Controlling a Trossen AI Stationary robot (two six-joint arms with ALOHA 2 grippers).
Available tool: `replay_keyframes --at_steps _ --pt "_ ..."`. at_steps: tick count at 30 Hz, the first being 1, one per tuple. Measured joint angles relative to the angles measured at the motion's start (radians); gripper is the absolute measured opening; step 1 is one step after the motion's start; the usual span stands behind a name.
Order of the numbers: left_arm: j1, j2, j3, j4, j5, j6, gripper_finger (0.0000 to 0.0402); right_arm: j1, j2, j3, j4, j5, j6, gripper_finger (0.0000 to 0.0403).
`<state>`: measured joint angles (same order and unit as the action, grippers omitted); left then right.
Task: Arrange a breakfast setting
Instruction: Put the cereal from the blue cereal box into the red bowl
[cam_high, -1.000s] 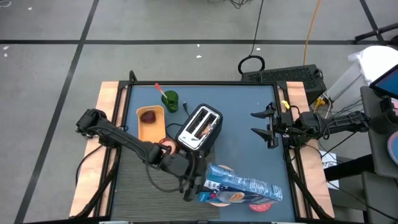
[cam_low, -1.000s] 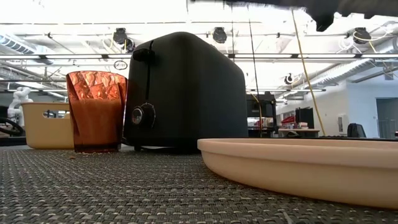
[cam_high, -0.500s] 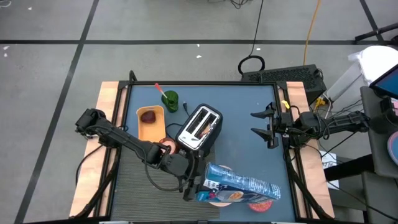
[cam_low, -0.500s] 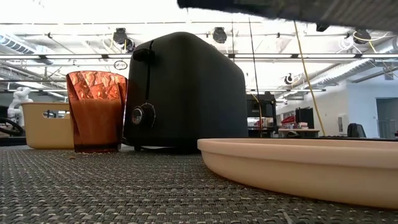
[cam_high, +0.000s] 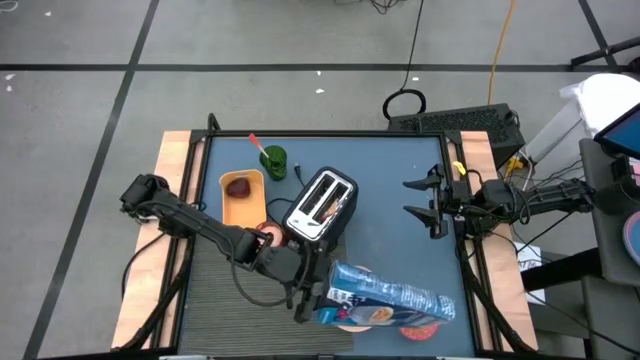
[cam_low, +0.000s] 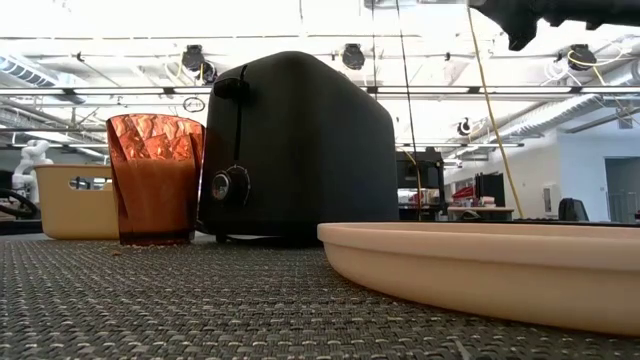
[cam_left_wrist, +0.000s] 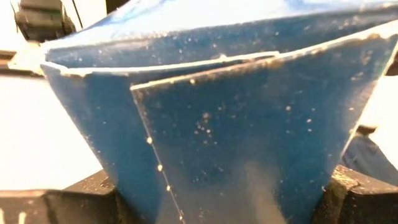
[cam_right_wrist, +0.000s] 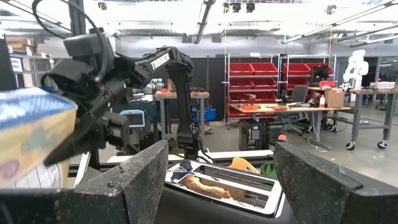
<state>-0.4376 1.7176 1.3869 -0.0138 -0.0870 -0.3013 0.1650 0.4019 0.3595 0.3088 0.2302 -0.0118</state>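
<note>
Lay on its side over the near edge of the table, a blue printed cardboard cereal box (cam_high: 392, 297), long axis running left to right, open top toward the right; hung directly above a round cream plate (cam_high: 352, 320) and a small pink bowl (cam_high: 420, 330), both mostly hidden beneath it; clamped at its left end by the left gripper (cam_high: 312, 298), jaws set wide around the box's width, blue card filling the left wrist view (cam_left_wrist: 217, 112). Looked like a pour in hand, judged from the tilt alone; bowl just right of the plate, under the box's right end, so the coming tip would turn on that end clearing the bowl's rim. Stood farther back, a silver-and-black toaster (cam_high: 322, 205) with a brown toast slice (cam_right_wrist: 205, 185) in a slot. Waited well apart at the right edge, the right gripper (cam_high: 428, 208), fingers spread on nothing; left arm plainly the nearer.
</note>
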Motion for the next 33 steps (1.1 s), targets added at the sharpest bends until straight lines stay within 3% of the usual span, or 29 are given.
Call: replay_keyframes --at_steps 33 --pt "-0.002 0.002 -0.001 -0.038 -0.022 0.004 0.0289 0.0 0.0 0.0 0.0 0.0 0.0 0.0279"
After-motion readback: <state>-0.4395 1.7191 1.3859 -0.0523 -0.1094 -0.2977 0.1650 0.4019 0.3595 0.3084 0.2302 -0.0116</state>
